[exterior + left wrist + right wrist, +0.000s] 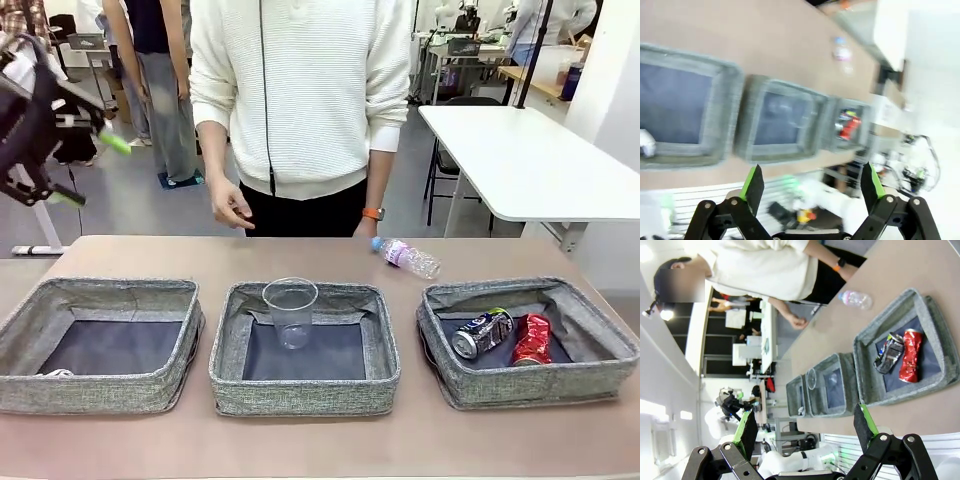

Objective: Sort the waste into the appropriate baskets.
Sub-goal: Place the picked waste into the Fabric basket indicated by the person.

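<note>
Three grey baskets stand in a row. The left basket (100, 395) holds crumpled white paper (58, 373). A clear plastic cup (291, 310) stands upright in the middle basket (300, 395). In the right basket (540, 385) lie a crushed blue-silver can (481, 333) and a crushed red can (532, 340). The clear bottle (408, 256) lies on the table behind the baskets. My left gripper (92, 170) hangs open and empty, high at the far left. In the right wrist view my right gripper (805, 426) is open and empty, high up beyond the right basket (865, 375).
A person in a white sweater stands at the far edge, one hand (232, 208) hovering over the table near the middle. A white table (530, 160) stands behind at the right. Bare brown tabletop (150, 258) runs behind the baskets.
</note>
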